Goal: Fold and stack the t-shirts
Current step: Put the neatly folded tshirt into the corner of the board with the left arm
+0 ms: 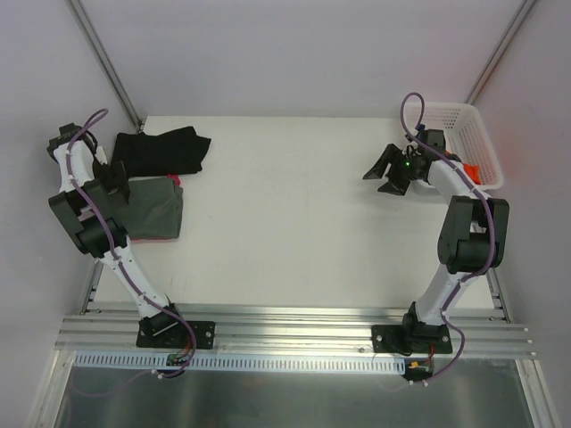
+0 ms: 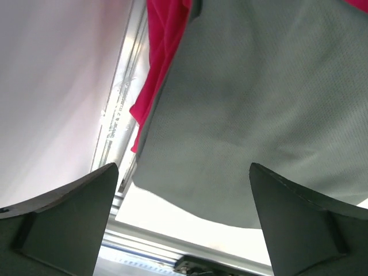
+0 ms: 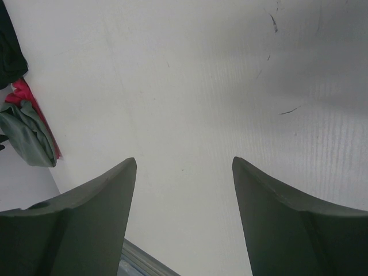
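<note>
A folded dark grey t-shirt (image 1: 153, 209) lies at the table's left edge on top of a magenta t-shirt (image 1: 176, 181), of which only slivers show. Behind them a black t-shirt (image 1: 162, 150) lies crumpled. My left gripper (image 1: 116, 178) hovers over the grey shirt's left edge, open and holding nothing. In the left wrist view the grey shirt (image 2: 259, 115) and the magenta edge (image 2: 161, 52) lie beyond the spread left gripper (image 2: 184, 167). My right gripper (image 1: 388, 169) hangs open and empty over bare table at the right. The right gripper (image 3: 184, 161) frames only tabletop.
A white lattice basket (image 1: 464, 114) stands at the back right corner with an orange cloth (image 1: 471, 169) in it. Aluminium rails (image 1: 294, 321) run along the near edge. The stack sits close to the table's left edge (image 2: 123, 115).
</note>
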